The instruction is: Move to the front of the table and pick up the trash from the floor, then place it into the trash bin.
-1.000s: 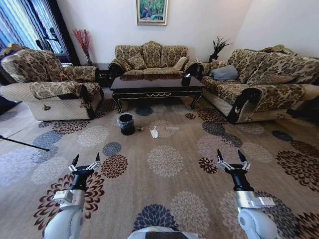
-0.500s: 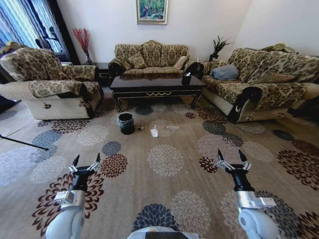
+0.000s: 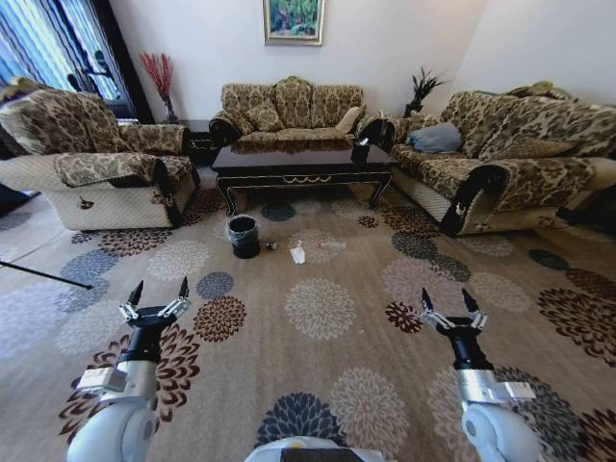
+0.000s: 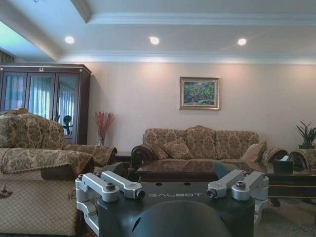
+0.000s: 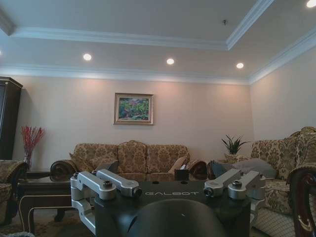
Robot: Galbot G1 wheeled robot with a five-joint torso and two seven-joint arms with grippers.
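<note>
The dark glossy table (image 3: 300, 164) stands far ahead in front of the middle sofa; in the left wrist view the table (image 4: 197, 172) is seen past the fingers. On the carpet before it sits the black trash bin (image 3: 243, 238). Right of the bin lies the trash: a small dark wad (image 3: 272, 248), a white paper piece (image 3: 298, 256) and a clear bottle (image 3: 330, 246). My left gripper (image 3: 154, 297) and right gripper (image 3: 447, 307) are held low and near, well short of the trash, both open and holding nothing. The wrist views show each open: left gripper (image 4: 173, 190), right gripper (image 5: 170, 188).
An armchair (image 3: 91, 173) stands at the left, a long sofa (image 3: 500, 159) at the right and a sofa (image 3: 289, 111) behind the table. A black tissue box (image 3: 360, 152) sits on the table. Open flowered carpet (image 3: 318, 308) lies between me and the trash.
The whole head view has shifted slightly, so the camera has moved. My left gripper has moved a little outward to the left and slightly up. The right gripper holds its pose.
</note>
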